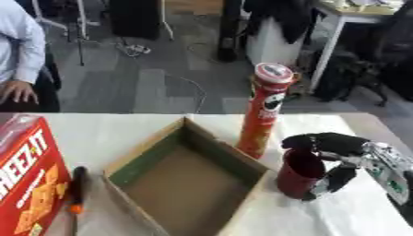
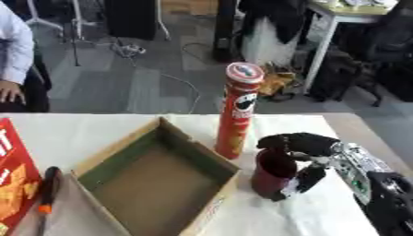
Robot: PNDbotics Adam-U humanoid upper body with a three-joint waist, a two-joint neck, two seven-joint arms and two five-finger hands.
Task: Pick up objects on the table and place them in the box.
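A dark red cup (image 1: 301, 172) stands on the white table (image 1: 113, 131) just right of the open cardboard box (image 1: 187, 177). My right hand (image 1: 332, 146) comes in from the right, its fingers over the cup's rim and its thumb curled against the cup's right side. A tall red chip can (image 1: 264, 109) with a red lid stands upright behind the cup, at the box's far right wall. A red cracker box (image 1: 26, 179) stands at the left edge. Between it and the cardboard box lies a black screwdriver with an orange band (image 1: 77, 189). The left hand shows in neither view.
The cardboard box is empty. A person's sleeve and hand (image 1: 16, 90) show at the far left beyond the table. Chairs, a desk and cables fill the floor behind.
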